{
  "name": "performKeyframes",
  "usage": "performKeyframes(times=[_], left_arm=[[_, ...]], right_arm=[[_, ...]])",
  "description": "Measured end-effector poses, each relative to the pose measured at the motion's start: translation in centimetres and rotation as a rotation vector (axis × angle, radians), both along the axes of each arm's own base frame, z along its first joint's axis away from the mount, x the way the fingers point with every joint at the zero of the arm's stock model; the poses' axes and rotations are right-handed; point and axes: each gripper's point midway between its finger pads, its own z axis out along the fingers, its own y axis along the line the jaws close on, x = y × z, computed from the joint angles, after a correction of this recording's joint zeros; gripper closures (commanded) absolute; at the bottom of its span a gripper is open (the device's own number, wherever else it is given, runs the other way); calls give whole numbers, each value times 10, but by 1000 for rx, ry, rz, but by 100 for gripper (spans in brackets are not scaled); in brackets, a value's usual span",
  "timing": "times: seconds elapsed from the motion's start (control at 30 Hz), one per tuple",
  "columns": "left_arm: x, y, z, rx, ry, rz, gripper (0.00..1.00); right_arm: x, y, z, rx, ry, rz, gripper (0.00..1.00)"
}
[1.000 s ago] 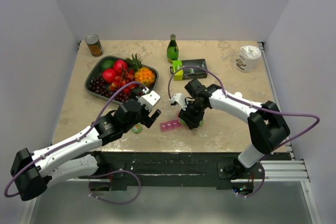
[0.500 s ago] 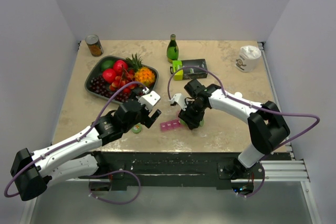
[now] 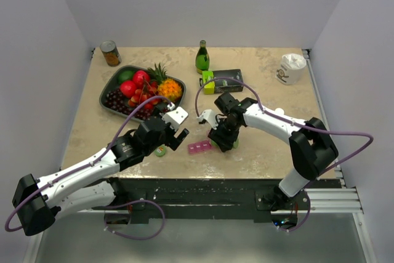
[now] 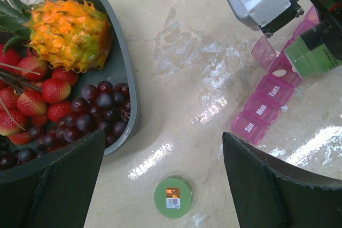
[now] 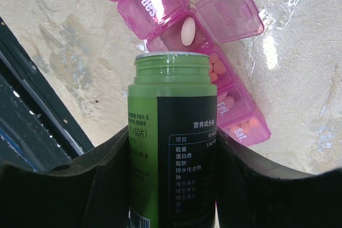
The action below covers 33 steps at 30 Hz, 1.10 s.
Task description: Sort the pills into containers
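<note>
Near frame centre, right gripper sits slightly further left than half a second ago, clenched on green bottle. Pink pill organiser lies just lower left of it; left gripper hangs spread.

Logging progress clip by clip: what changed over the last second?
The right claw, shut on the green bottle, edged slightly left in the top view, above the pink pill organiser. Nothing was taken or released. The open left claw, the organiser and the green cap stayed put.
</note>
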Motion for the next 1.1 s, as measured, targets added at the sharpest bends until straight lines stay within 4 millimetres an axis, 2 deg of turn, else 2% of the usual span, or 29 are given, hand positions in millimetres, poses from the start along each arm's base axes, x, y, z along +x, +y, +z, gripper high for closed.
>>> performKeyframes(times=[1.1], left_arm=[[0, 0, 0, 0, -1, 0, 5]], right_arm=[[-1, 0, 0, -38, 10, -1, 100]])
